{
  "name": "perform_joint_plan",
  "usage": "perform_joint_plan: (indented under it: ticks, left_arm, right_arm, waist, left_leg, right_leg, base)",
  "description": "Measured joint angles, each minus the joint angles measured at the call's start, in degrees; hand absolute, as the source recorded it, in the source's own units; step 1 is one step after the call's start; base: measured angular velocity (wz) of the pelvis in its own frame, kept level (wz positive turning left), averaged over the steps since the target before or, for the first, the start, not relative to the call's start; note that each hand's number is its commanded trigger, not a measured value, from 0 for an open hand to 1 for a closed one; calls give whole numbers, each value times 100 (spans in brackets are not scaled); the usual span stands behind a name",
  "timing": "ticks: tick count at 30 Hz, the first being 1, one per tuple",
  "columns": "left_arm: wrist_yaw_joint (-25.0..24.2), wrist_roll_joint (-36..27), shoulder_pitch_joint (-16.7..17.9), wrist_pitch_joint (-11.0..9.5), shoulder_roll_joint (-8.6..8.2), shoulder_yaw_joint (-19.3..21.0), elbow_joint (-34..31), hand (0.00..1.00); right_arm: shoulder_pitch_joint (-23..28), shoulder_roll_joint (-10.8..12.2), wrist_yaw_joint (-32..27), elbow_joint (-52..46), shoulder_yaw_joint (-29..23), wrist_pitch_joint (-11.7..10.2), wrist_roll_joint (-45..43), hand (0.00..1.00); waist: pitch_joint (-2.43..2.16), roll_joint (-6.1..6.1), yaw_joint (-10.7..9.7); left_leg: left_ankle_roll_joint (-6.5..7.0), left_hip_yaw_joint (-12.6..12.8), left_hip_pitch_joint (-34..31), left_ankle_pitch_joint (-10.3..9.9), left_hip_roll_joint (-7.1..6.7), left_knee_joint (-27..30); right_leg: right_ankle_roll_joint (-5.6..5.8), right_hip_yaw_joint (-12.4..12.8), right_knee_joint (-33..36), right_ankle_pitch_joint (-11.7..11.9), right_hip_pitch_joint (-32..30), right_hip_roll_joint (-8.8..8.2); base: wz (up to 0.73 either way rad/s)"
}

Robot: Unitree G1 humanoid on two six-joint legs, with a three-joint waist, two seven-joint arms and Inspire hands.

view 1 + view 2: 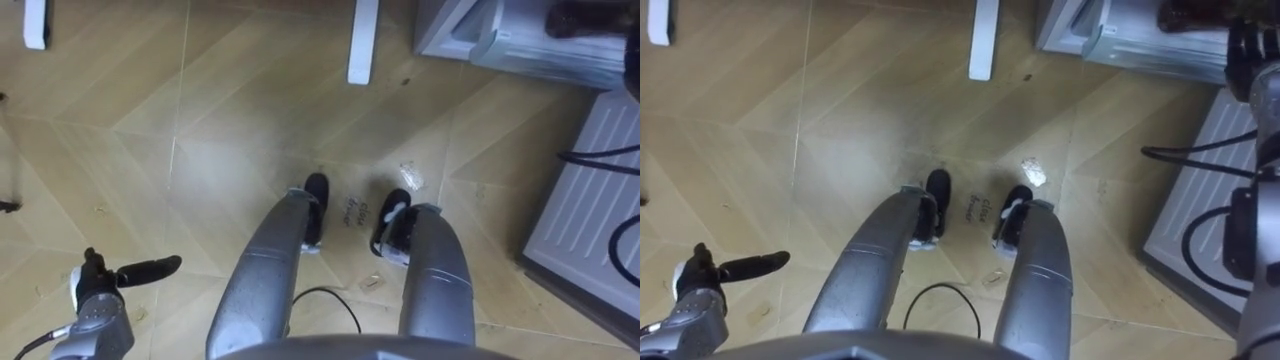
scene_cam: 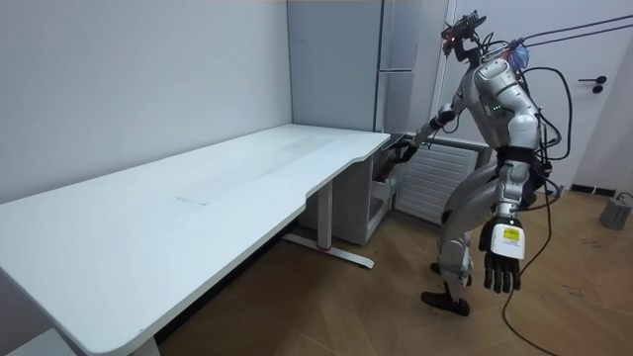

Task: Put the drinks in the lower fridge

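I stand on the wood floor near the white desk (image 2: 198, 198) and the tall grey fridge (image 2: 396, 59). The lower fridge compartment (image 1: 480, 35) shows at the top right of the eye views. My right arm reaches forward to it, and my right hand (image 2: 401, 150) is a dark shape at its edge (image 1: 590, 15); how its fingers stand is hidden. My left hand (image 1: 100, 305) hangs at my side with straight fingers, holding nothing, and appears in the room view low by my thigh (image 2: 504, 259).
A white ribbed panel (image 1: 595, 190) stands close on my right beside the fridge. White desk legs (image 1: 362, 40) stand ahead. A scrap of clear wrap (image 1: 410, 176) lies by my feet. A small bin (image 2: 615, 211) stands at the room view's right.
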Motion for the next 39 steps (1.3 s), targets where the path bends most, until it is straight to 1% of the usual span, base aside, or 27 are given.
perform_joint_plan:
  ticks: [3,5,11,13,18,19,22,29,33,35,36,38,39]
  left_arm:
    - [-11,-5,5,-3,1,-3,-6,0]
    - [-38,-6,8,-2,12,-9,-5,0]
    - [-225,-5,163,5,52,-10,-13,0]
    - [-261,-5,191,45,56,-10,-16,0]
    - [-412,2,191,51,79,-11,-18,0]
    - [-466,-1,191,52,81,-9,-14,0]
    - [-518,-1,191,51,84,-5,-3,0]
    - [-731,2,190,46,88,-1,0,0]
    - [-808,2,187,68,87,9,0,0]
    - [-894,4,205,105,80,10,2,0]
    - [-900,4,215,117,78,9,2,0]
    - [-904,2,230,162,78,13,13,0]
    - [-911,3,224,175,78,23,25,0]
  right_arm:
    - [39,-28,22,1,29,-15,-61,0]
    - [39,-32,47,7,183,-17,-86,0]
    - [50,-32,194,37,396,-16,-86,0]
    - [52,-31,236,71,404,-15,-86,0]
    - [56,-31,360,218,462,10,-168,0]
    - [78,-31,392,219,464,10,-211,0]
    - [136,-30,436,219,518,14,-324,0]
    - [229,-30,509,219,571,15,-462,0]
    - [387,-29,555,221,577,18,-634,0]
    - [589,-29,708,183,574,21,-659,0]
    - [606,-29,731,172,573,21,-660,0]
    - [650,-29,752,124,569,20,-681,0]
    - [772,-29,757,-76,550,16,-721,0]
  waist:
    - [-2,-4,4]
    - [-1,-8,1]
    - [1,-35,-18]
    - [3,-57,-18]
    - [10,-139,-2]
    - [11,-139,-5]
    - [11,-139,20]
    - [12,-133,44]
    - [14,-127,98]
    - [15,-129,168]
    - [14,-128,166]
    - [13,-126,139]
    - [12,-125,116]
  left_leg:
    - [0,4,109,-1,-3,-25]
    - [2,28,149,0,-2,-55]
    - [-3,60,240,6,1,-134]
    - [-5,60,239,15,9,-148]
    - [-6,50,239,14,21,-168]
    - [-6,53,242,12,64,-157]
    - [-4,40,313,0,104,-167]
    - [2,25,405,-16,112,-161]
    - [-3,25,629,-24,110,-228]
    - [-15,87,800,-35,190,-311]
    - [-40,92,828,-48,199,-340]
    - [-44,114,871,-51,226,-364]
    - [-40,112,887,-48,243,-365]
  right_leg:
    - [7,3,-20,-2,107,1]
    - [14,25,-29,-2,123,3]
    - [-3,25,-89,17,187,9]
    - [-12,17,-107,23,189,11]
    - [-4,22,-153,32,202,44]
    - [0,14,-191,50,225,70]
    - [-20,-58,-292,81,345,90]
    - [-14,-89,-317,83,458,87]
    - [-13,-89,-360,69,673,89]
    - [30,-20,-513,98,833,196]
    - [48,-6,-550,113,854,218]
    - [64,25,-597,133,890,254]
    - [45,44,-628,162,911,293]
  base:
    - [0]
    - [-2]
    - [-1]
    - [0]
    - [0]
    - [-5]
    - [-6]
    - [0]
    - [-2]
    - [-18]
    - [-20]
    - [-12]
    - [-8]
